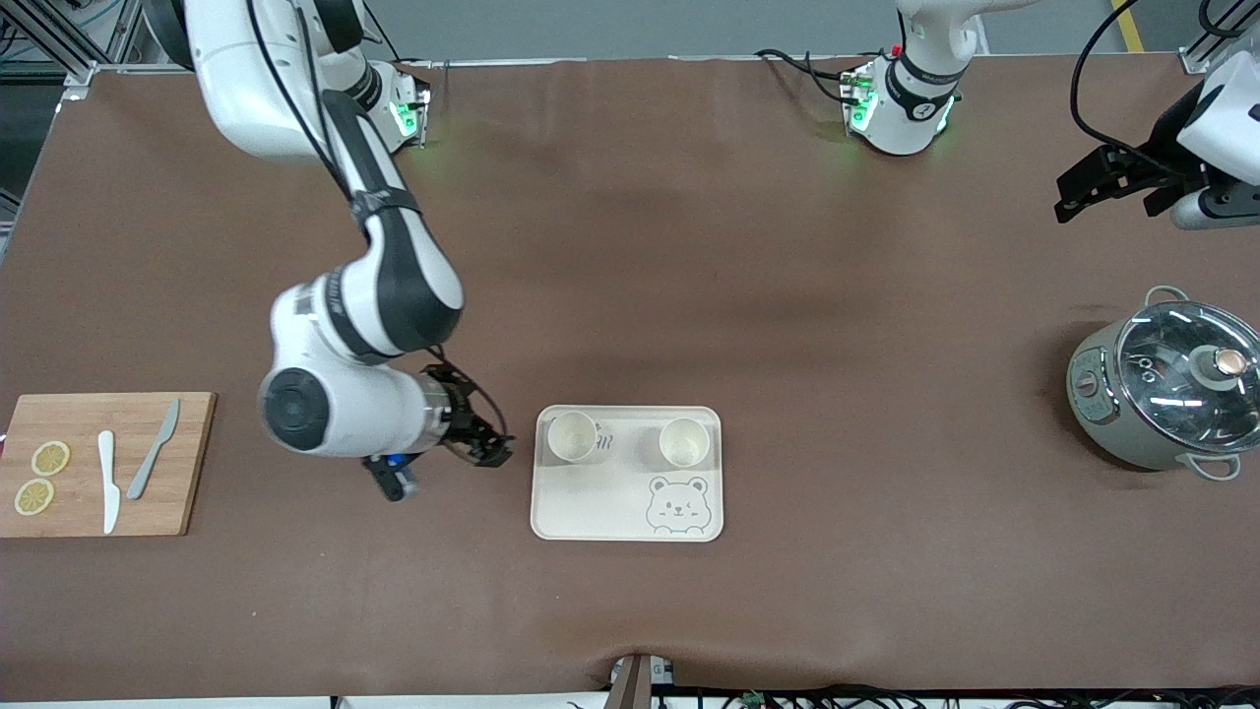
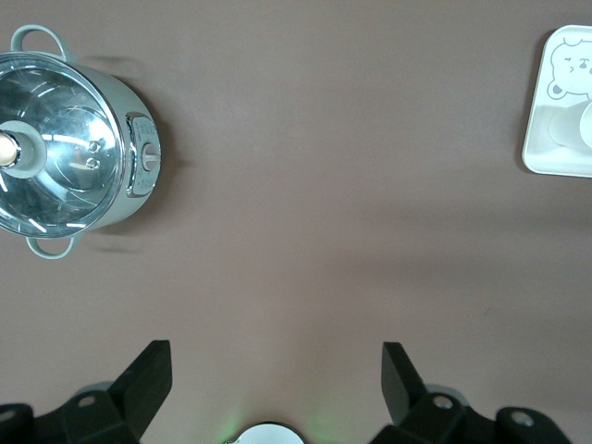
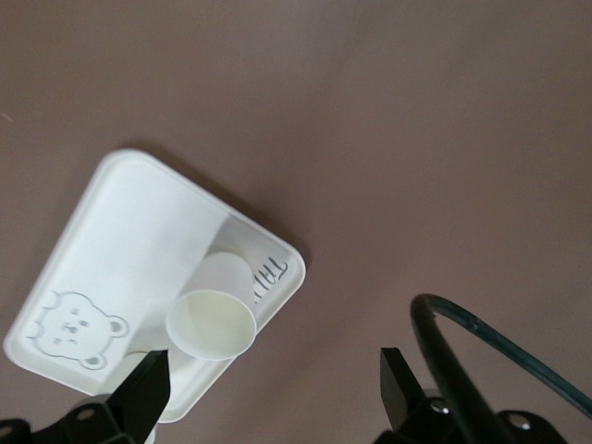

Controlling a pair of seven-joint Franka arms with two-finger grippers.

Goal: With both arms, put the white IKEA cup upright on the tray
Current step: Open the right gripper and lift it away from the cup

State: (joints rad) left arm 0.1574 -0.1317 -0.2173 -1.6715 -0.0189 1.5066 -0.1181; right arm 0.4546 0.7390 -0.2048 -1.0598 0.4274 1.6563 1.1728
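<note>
Both cups (image 1: 574,436) (image 1: 685,442) stand upright on the tray (image 1: 627,512); right end effector (image 1: 479,440), fingers apart, hangs beside it and should lift clear without clipping; left end effector (image 1: 1102,187), apart, waits over the desk (image 1: 748,246).

Surfaces as you see them: mostly matt, one shiny pot.

You have a matt brown table cover (image 1: 689,246), a smooth cream tray (image 1: 630,512) with a plastic look, two smooth white cups (image 1: 574,436) (image 1: 685,442), a wooden board (image 1: 69,418), a pot (image 1: 1112,414) with satin grey body under a glossy glass lid (image 1: 1181,374), and arms (image 1: 394,266) with glossy white shells and black bands.
</note>
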